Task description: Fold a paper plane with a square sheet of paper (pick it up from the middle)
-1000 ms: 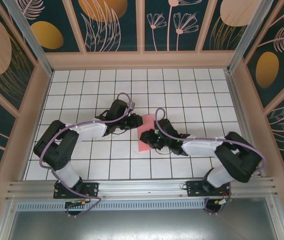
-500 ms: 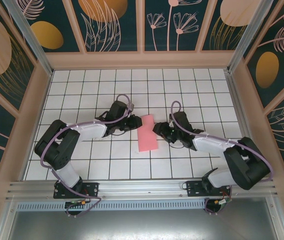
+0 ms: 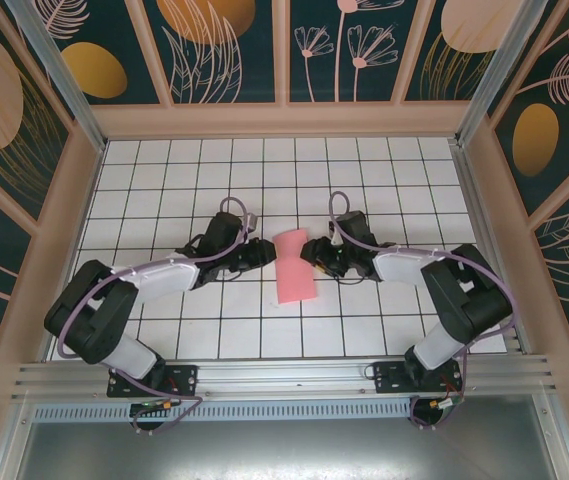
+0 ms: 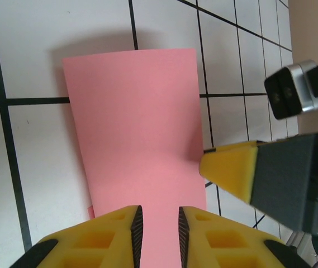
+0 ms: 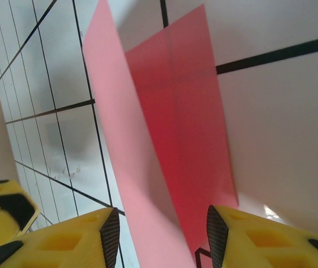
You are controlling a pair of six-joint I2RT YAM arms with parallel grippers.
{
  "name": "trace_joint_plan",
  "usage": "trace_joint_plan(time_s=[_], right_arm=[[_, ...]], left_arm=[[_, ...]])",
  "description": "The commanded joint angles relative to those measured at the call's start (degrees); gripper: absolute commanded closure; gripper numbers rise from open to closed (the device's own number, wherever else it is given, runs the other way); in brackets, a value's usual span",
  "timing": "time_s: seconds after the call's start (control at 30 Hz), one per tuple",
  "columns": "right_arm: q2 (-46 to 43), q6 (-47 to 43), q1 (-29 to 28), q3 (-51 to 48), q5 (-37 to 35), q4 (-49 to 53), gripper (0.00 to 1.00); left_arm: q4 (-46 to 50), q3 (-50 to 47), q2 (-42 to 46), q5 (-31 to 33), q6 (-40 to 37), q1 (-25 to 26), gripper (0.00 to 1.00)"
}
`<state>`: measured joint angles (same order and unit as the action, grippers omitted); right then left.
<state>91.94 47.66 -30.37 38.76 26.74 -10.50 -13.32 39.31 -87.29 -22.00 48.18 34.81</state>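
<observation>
Now, folded paper [image 3: 295, 268], left gripper [image 4: 159, 219] part open

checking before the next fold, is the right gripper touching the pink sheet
cannot tell: in the left wrist view a right gripper fingertip sits at the sheet edge, contact or hover unclear

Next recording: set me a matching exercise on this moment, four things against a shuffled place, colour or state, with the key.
Things
1. salmon-pink sheet of thin paper
2. left gripper
3. right gripper
4. tiled table

Place, colour or state
A. yellow fingers spread wide
B. white with black grid lines
C. lies between the two grippers
D. yellow fingers a narrow gap apart

Pairs: 1-C, 2-D, 3-A, 4-B
</observation>
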Motion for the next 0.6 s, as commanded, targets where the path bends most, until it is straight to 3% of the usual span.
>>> trace_joint_plan(time_s=[0.0, 0.37, 0.57], right_arm=[[1.8, -2.7, 0.8, 2.3, 3.5, -1.0, 0.53], [4.7, -0.2, 0.2, 2.0, 5.6, -4.7, 0.79], [3.6, 4.9, -0.7, -0.4, 3.5, -8.1, 0.93]], left_arm=[[-1.7, -2.3, 2.7, 0.5, 0.2, 0.1, 0.72], [-3.4, -7.3, 9.5, 3.0, -5.2, 5.2, 0.6], [-0.5, -8.3, 13.2, 10.7, -11.1, 10.9, 0.54]])
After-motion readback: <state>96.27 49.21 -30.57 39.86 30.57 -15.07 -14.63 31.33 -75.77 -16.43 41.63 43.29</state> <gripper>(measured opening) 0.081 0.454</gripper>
